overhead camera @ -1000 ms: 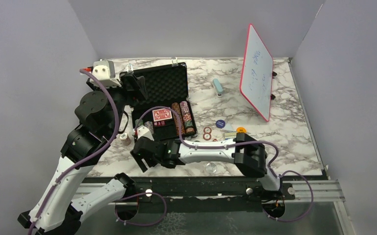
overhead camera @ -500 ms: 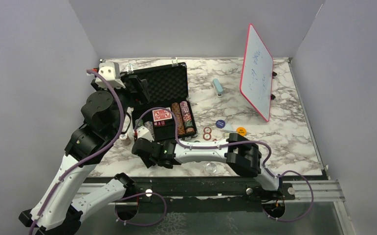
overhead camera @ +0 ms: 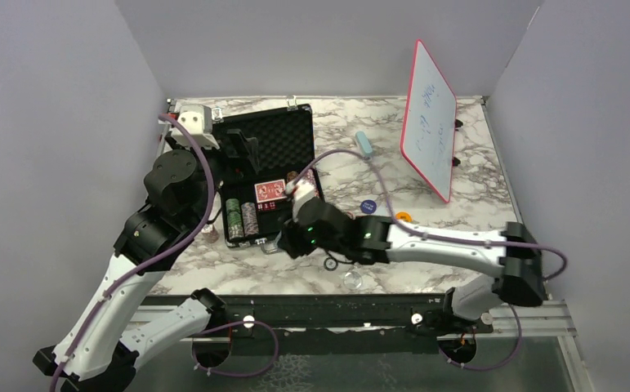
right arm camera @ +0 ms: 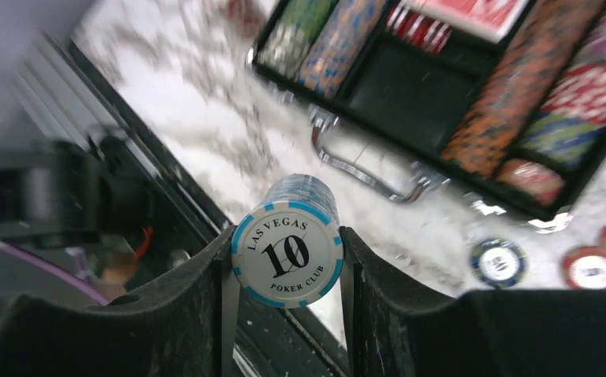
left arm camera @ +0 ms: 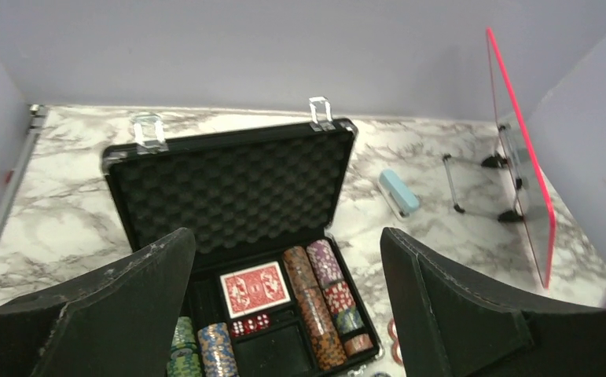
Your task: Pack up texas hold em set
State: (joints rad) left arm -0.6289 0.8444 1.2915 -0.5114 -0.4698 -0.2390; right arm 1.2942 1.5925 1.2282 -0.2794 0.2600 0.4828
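Observation:
The black briefcase (overhead camera: 277,140) lies open, its foam lid (left arm camera: 229,181) toward the back. Its tray holds a red card deck (left arm camera: 254,287), red dice (left arm camera: 250,324) and rows of striped poker chips (left arm camera: 319,310). My left gripper (overhead camera: 243,152) hovers open above the lid with nothing between its fingers. My right gripper (overhead camera: 285,242) hangs just in front of the case's handle (right arm camera: 362,169). It is shut on a short stack of white and light-blue chips (right arm camera: 288,247), marked 10. Loose round buttons (overhead camera: 368,207) and red chips (right arm camera: 593,268) lie on the table right of the case.
A red-framed whiteboard (overhead camera: 428,118) stands at the back right, with a pale blue block (overhead camera: 364,143) beside it. A clear round disc (overhead camera: 350,280) lies near the table's front edge. The black rail (overhead camera: 336,302) runs in front of my right gripper.
My right gripper closed on the chip stack at the case's near-left corner and carried it right, across the front of the case. My left gripper shifted slightly right over the lid.

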